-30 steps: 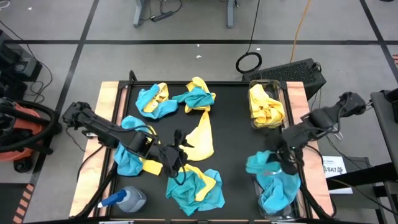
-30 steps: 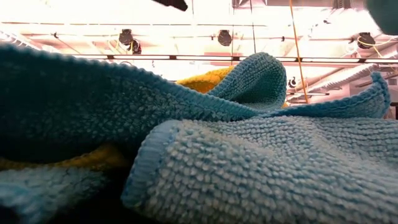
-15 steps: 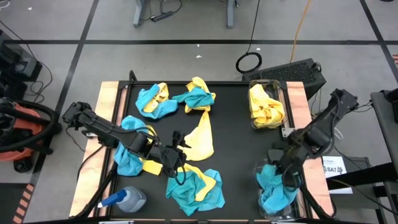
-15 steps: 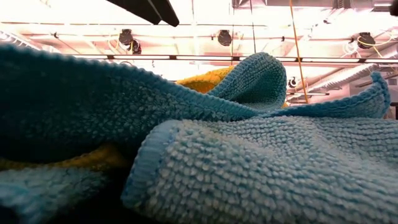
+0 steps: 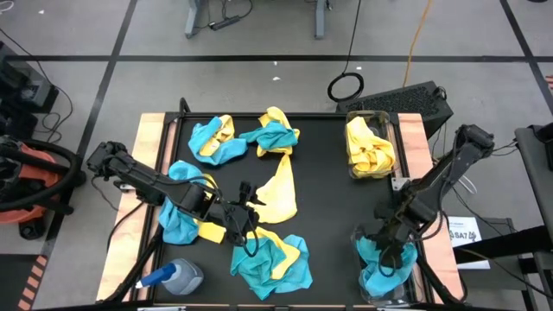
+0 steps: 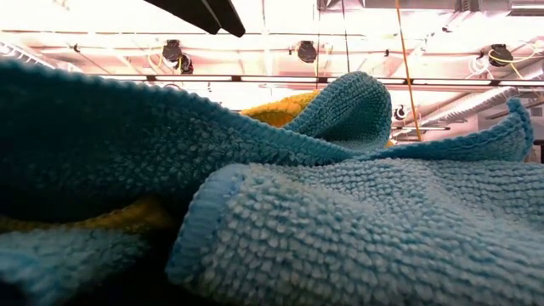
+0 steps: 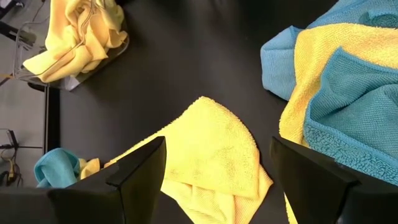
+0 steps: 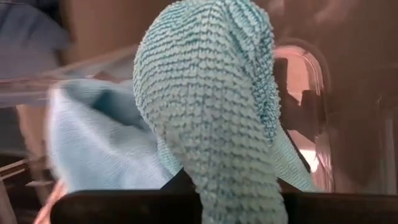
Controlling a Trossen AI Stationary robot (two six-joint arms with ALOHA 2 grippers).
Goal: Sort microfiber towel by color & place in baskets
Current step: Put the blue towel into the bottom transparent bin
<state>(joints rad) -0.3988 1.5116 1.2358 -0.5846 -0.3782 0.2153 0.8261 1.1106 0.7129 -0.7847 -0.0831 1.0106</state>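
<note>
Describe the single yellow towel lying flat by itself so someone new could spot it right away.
Start at the black table and find its middle. There, just ahead of the open left gripper, lies a yellow towel, spread nearly flat. Every other loose towel is bunched with a teal one; this one is yellow alone.

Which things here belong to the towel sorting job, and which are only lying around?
Job: yellow towels, teal towels, yellow basket, teal basket, right gripper shut on a teal towel, left gripper open over the table.
Lying about: spray bottle, black case.
</note>
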